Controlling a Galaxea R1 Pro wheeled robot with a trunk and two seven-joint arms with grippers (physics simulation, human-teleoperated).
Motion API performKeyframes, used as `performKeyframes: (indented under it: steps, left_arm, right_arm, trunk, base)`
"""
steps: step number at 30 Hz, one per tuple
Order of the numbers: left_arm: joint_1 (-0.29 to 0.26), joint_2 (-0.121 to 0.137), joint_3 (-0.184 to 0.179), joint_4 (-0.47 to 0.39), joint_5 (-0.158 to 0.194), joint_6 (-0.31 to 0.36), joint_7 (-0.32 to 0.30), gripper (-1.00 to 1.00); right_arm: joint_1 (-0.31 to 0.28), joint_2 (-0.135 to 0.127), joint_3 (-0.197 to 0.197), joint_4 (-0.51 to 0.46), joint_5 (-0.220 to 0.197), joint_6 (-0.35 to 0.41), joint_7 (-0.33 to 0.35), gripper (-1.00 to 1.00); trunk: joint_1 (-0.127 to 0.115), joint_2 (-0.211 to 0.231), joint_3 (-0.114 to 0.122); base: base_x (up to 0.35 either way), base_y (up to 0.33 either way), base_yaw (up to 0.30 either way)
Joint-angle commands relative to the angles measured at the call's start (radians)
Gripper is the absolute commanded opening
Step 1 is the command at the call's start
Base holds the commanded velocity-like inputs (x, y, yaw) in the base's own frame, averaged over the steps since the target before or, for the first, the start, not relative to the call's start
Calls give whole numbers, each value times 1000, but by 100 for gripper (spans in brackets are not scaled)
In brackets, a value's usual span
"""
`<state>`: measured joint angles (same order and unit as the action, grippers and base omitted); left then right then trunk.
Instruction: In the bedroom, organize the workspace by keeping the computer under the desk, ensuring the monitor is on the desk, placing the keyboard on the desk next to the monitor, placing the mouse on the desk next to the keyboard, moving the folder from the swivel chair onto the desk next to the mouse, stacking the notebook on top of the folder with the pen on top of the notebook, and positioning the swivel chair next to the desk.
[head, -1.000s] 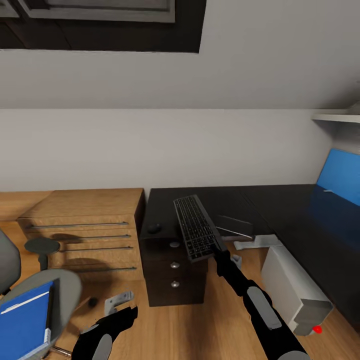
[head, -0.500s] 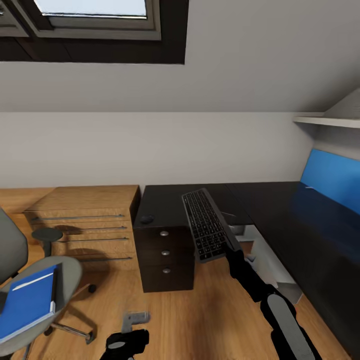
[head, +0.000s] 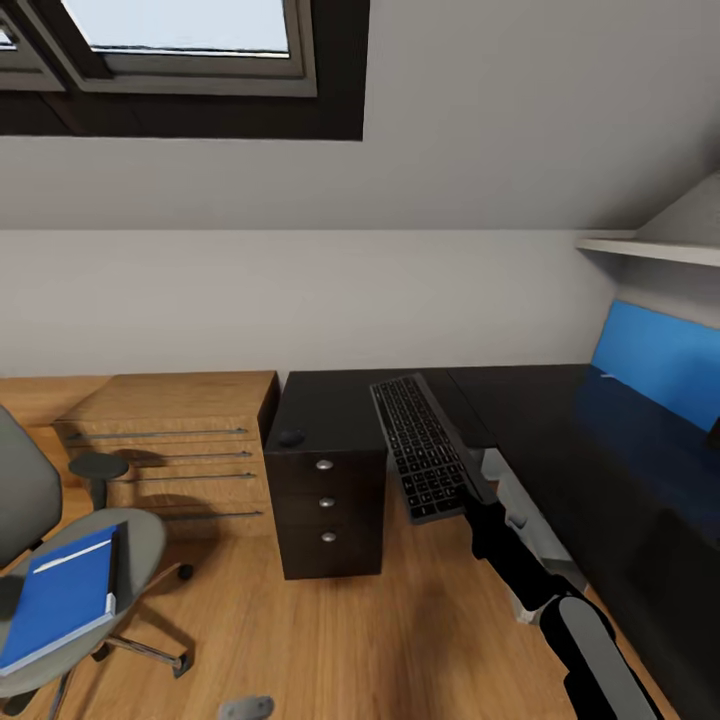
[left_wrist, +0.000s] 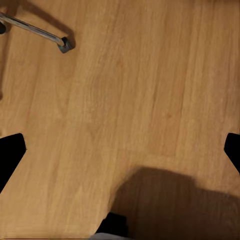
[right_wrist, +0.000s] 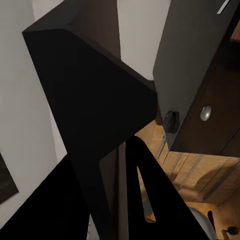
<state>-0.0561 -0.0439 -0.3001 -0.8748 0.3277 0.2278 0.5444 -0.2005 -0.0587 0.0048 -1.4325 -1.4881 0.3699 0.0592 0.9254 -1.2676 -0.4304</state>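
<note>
Far to the left of the right tool (head: 470, 497), the swivel chair (head: 70, 560) stands on the wood floor with the blue folder (head: 62, 597) lying flat on its seat. The room view has slid since a moment ago, so the chair shows more and the left arm has dropped out of the head view. Closer to the tool, the small dark mouse (head: 292, 437) sits on the black drawer cabinet (head: 325, 490). The right tool is clamped on the near end of the keyboard (head: 422, 445), holding it up, tilted. The keyboard is long and slim, with dark keys. It now hangs nearer the bench (head: 580, 440), so I think putting it down comes next. The left tool (left_wrist: 120, 150) is spread wide over bare floor.
</note>
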Motion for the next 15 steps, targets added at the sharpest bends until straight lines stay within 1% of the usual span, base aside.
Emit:
performKeyframes:
  steps: [1,9,11,12,13,15]
  left_arm:
    - [-1,1,-3,1,6,3,8,100]
    - [-1,1,-1,11,7,-4,9,100]
    - [-1,1,23,11,14,-5,10,100]
    - [-1,1,27,11,14,-5,10,100]
    - [-1,1,46,11,15,-5,10,100]
    - [-1,1,54,13,16,-4,9,100]
  right_arm:
    - [0,-1,0,0,-5,2,0,-100]
    - [0,4,0,4,-7,-5,4,-100]
    - [0,4,-10,4,-9,-5,4,-100]
    - [0,3,-11,4,-9,-5,4,-100]
    - [0,0,-17,3,-10,-4,4,-100]
    - [0,-3,-26,3,-10,-3,5,-100]
  trunk:
    - [-4,7,2]
    - [-35,63,27]
    - [-42,77,33]
    - [-46,84,37]
    - [-50,91,40]
    - [-58,105,46]
  base:
    - [-2,-1,0]
    - [0,0,0]
    - [-276,70,0]
    - [-301,82,0]
    - [-321,90,0]
    - [-327,66,0]
